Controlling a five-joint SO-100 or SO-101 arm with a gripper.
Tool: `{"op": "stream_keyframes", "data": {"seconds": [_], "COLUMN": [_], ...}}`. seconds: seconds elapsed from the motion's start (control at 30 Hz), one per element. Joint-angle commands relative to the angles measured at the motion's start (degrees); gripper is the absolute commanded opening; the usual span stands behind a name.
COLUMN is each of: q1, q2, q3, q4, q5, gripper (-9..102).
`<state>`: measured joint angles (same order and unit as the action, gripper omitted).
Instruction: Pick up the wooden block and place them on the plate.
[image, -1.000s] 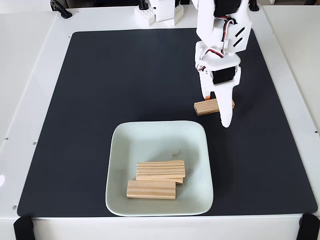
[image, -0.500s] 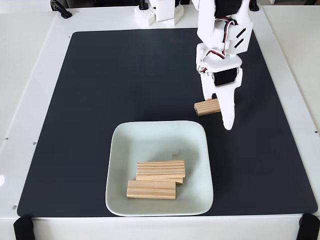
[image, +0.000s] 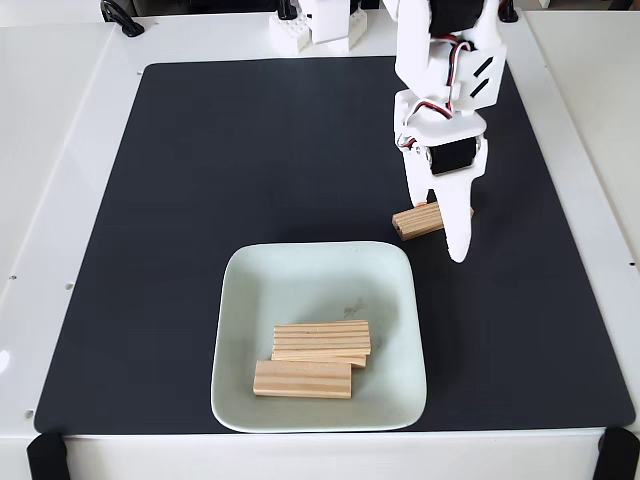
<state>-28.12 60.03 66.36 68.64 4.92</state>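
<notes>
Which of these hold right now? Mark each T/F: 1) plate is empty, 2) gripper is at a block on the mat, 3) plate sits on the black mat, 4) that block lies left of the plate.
1) False. The plate holds wooden blocks, stacked and overlapping.
2) True. The gripper straddles a block on the mat.
3) True. The plate rests on the black mat.
4) False. It lies above the plate's upper right corner in the fixed view.
</notes>
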Motion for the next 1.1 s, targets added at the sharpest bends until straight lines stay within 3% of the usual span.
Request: {"op": "stream_keyframes", "data": {"seconds": [0.0,0.2,0.43,0.73,1.07], "q1": [-0.44,-0.09,-0.70,-0.88,7.29], "q2": [0.44,0.44,2.99,20.83,32.78], "q3": [-1.23,-0.97,3.78,12.83,15.82], "q4": [0.00,0.00,-0.70,-4.83,-8.35], "q5": [0.53,0.62,0.62,0.62,0.62], "gripper": [26,-2,0,0,0]}}
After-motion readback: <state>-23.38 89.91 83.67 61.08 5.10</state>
